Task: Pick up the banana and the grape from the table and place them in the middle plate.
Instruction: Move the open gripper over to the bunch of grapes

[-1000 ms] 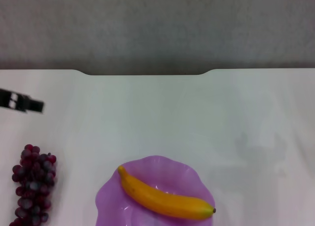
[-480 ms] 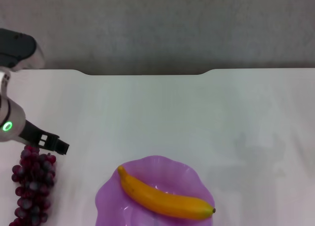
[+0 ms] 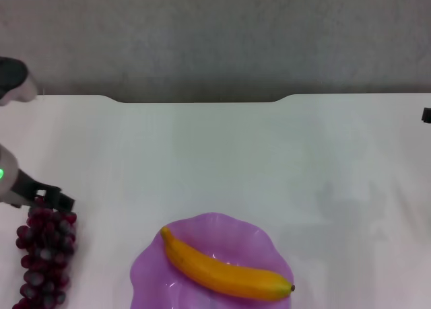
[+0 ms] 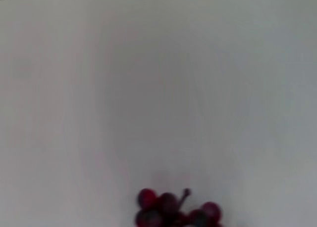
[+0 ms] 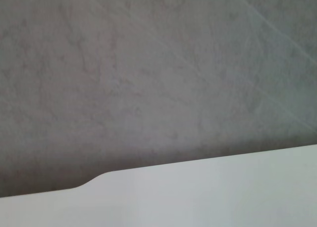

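The banana [image 3: 225,269] lies across the light purple scalloped plate [image 3: 232,231] at the front middle of the white table [image 3: 269,154]. The bunch of dark red-purple grapes [image 3: 46,255] lies on the table at the front left, apart from the plate. My left gripper [image 3: 52,200] hangs right at the far end of the bunch, just above it. The left wrist view shows only the end of the bunch [image 4: 173,212] with its stem. A dark bit of my right gripper [image 3: 426,115] shows at the right edge, far from both fruits.
The table's far edge has a shallow notch [image 3: 202,100], with grey floor beyond. The right wrist view shows that far edge of the table [image 5: 223,192] and the grey floor [image 5: 148,78].
My left arm has come in from the left edge and dropped to the far end of the grape bunch. A bit of my right gripper has appeared at the right edge. Banana and plate have not moved.
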Motion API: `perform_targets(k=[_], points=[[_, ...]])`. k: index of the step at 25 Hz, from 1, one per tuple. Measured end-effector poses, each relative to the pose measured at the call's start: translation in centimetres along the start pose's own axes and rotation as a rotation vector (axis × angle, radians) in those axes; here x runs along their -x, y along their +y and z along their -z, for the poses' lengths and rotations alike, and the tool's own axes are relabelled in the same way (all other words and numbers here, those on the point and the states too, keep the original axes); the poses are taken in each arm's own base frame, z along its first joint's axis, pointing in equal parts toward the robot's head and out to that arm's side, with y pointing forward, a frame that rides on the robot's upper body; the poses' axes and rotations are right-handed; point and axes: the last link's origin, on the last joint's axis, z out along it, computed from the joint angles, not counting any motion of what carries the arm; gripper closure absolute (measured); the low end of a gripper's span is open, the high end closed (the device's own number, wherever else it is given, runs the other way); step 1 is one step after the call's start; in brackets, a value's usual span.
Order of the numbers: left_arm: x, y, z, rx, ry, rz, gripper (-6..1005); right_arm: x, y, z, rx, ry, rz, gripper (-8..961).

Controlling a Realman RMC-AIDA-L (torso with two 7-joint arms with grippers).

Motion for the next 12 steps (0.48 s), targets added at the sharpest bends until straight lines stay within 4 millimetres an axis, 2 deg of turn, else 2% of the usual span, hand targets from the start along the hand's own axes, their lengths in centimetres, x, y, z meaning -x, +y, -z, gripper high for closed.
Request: perform_targets(k=[4, 12], points=[[0.0, -2.0, -0.9, -0.023, -0.024, 0.051, 154, 0.0, 0.1, -0.1, 0.002, 0.006, 0.002, 76], [0.6, -2.2, -1.8, -0.026, -0.07, 0.05, 154, 0.0, 0.3, -0.2, 0.006, 0.011, 0.008, 76]])
